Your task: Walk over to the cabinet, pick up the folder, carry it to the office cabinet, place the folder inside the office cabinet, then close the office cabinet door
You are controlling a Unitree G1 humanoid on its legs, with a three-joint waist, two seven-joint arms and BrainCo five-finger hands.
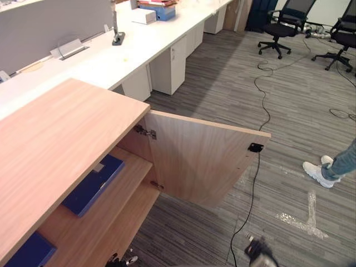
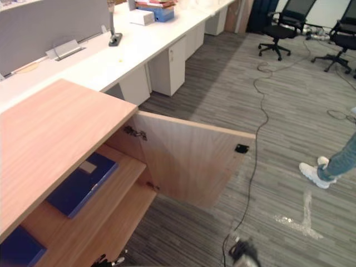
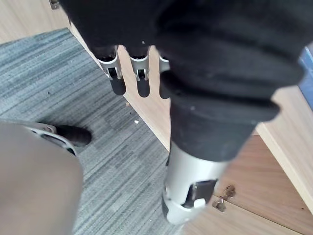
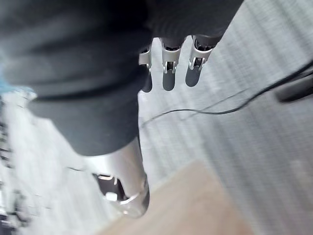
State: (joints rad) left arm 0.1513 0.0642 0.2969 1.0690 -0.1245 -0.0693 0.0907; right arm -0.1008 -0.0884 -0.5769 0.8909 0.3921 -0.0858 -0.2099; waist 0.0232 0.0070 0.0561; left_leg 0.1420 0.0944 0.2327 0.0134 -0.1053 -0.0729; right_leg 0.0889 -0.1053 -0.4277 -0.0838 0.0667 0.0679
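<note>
Both robot hands hang empty. The left robot hand has straight, slack fingers beside the lower edge of the office cabinet. The right robot hand hangs equally loose over the carpet floor, gripping nothing. The folder, blue, lies flat on the upper shelf inside the cabinet, set back from the shelf's front edge. Another blue item sits further along, cut off at the frame corner. Placing looks done, so the step in hand is probably closing the door. It stands swung wide, with the hinge on the folder side and the free edge, with its black catch, out toward the room. To do it well, use the right robot hand, which is nearer the free edge. Put flat fingers on the outer face close to that edge, not by the hinge, and push in one steady arc until flush. Keep the left robot hand out of the opening to avoid a pinch. The folder does not overhang, so it should not block the door. A person's shoe is well apart from the swing.
</note>
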